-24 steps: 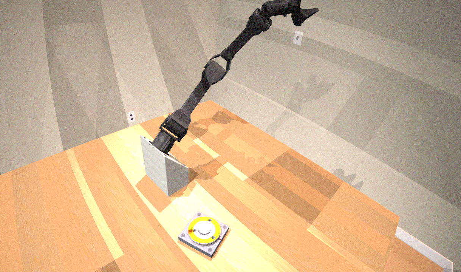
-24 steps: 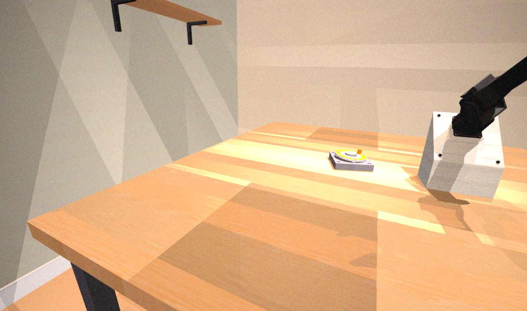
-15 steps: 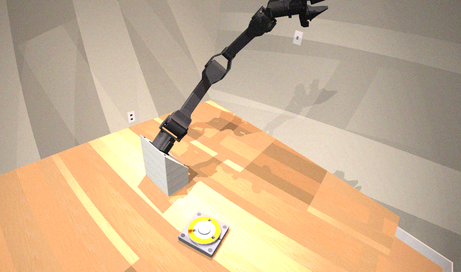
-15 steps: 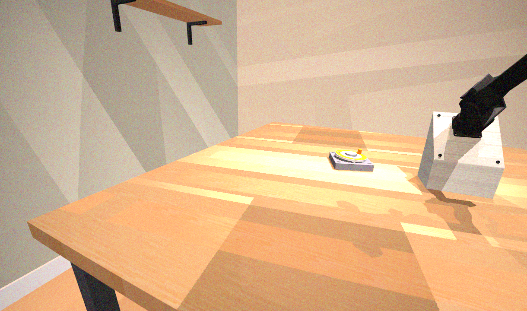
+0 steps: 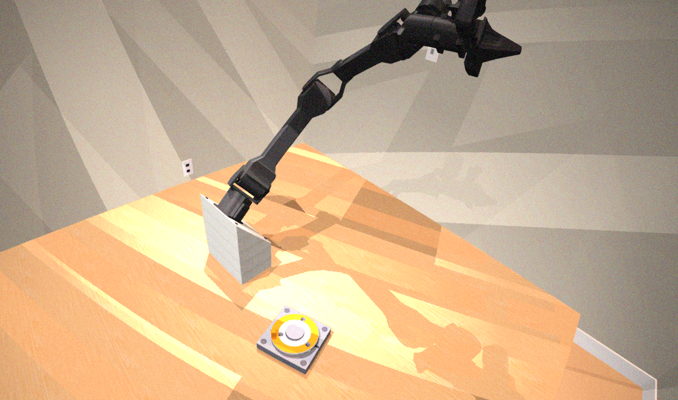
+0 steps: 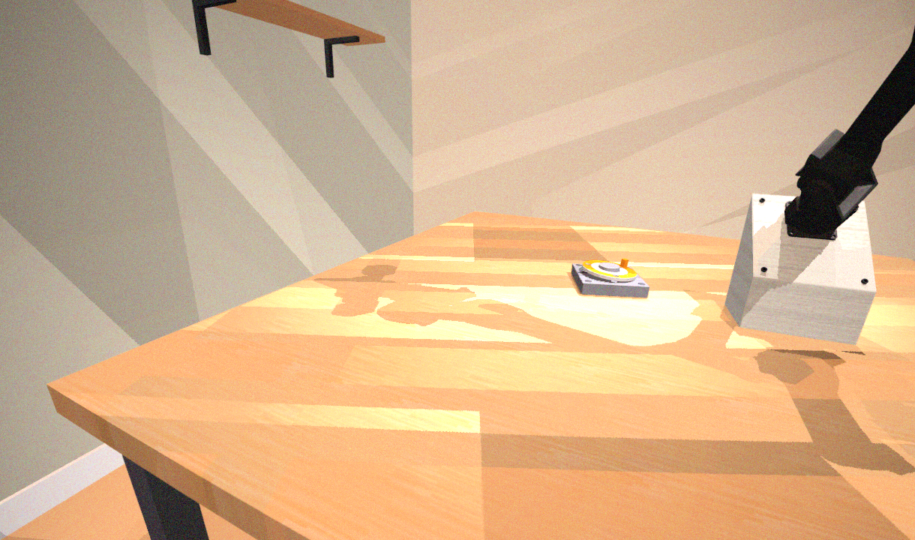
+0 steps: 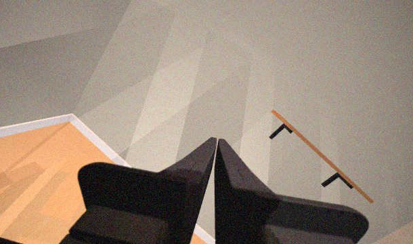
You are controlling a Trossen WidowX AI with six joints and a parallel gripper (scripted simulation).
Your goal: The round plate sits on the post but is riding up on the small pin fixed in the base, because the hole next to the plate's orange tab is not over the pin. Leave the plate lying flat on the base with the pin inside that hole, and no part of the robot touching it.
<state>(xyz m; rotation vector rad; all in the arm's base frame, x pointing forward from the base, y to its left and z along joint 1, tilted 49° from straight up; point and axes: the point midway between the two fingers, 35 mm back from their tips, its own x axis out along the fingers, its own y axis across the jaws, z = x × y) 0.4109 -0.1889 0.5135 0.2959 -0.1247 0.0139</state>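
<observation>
The round plate (image 5: 294, 343) (image 6: 627, 271), with a yellow ring and white middle, sits around the grey post (image 5: 295, 331) (image 6: 609, 267) on the square grey base (image 5: 311, 352) (image 6: 611, 289). It looks slightly tilted in the exterior view. Its orange tab (image 5: 274, 335) (image 6: 624, 263) stands on the side toward the arm's mount in the exterior view, and at the left of the plate in the top view. The pin cannot be made out. My gripper (image 5: 519, 49) (image 7: 216, 144) is shut and empty, high in the air and far from the plate. The wrist view does not show the plate.
The arm's pale box mount (image 5: 239, 253) (image 6: 806, 301) stands on the wooden table (image 5: 132, 318) (image 6: 380, 376) near the base. A wall shelf (image 6: 299, 19) (image 7: 315, 150) is on the far side of the room. The arm casts shadows over the table.
</observation>
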